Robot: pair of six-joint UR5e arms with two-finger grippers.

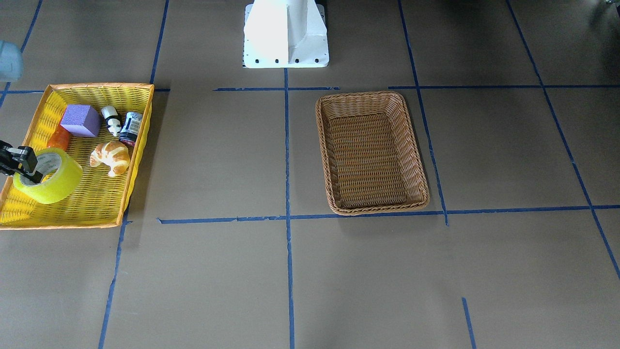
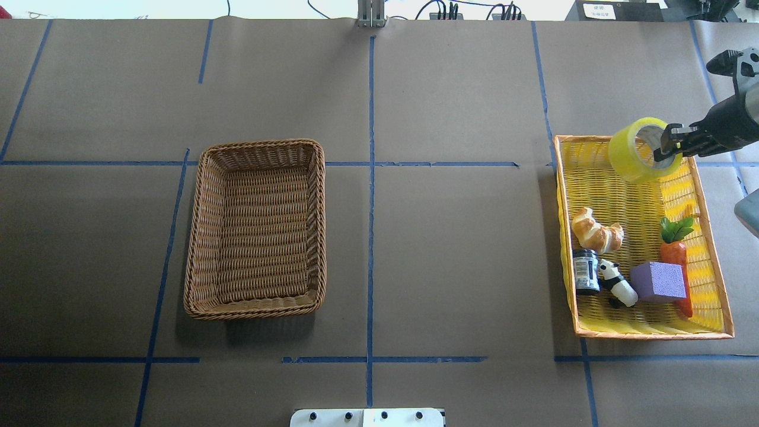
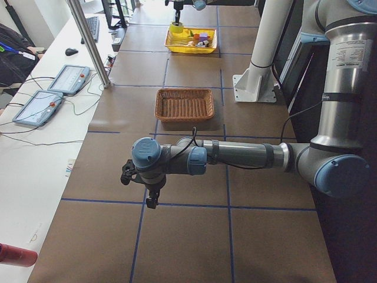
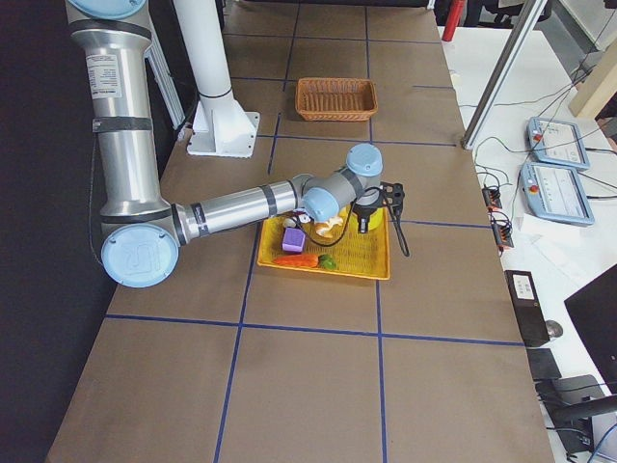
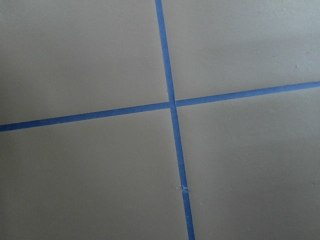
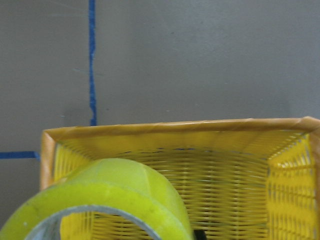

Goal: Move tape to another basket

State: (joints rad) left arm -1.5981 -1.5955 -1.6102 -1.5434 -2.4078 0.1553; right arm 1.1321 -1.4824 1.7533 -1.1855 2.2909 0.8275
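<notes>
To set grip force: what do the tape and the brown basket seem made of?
The tape: smooth, shiny yellow plastic film, seemingly translucent, wound on a pale core, perhaps cardboard. The basket: matte brown woven strands with braided rim, probably wicker or rattan.

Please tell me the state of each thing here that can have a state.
tape: held by the right gripper, tilted, in the air over the yellow tray.
right gripper: shut on the tape.
left gripper: open or shut, cannot tell.
basket: empty.
yellow tray: holds croissant, can, panda, block, carrot.

tape (image 6: 125, 190): cut by right wrist view's bottom edge | carrot (image 1: 59, 139): half behind purple block (image 1: 81, 120)
</notes>
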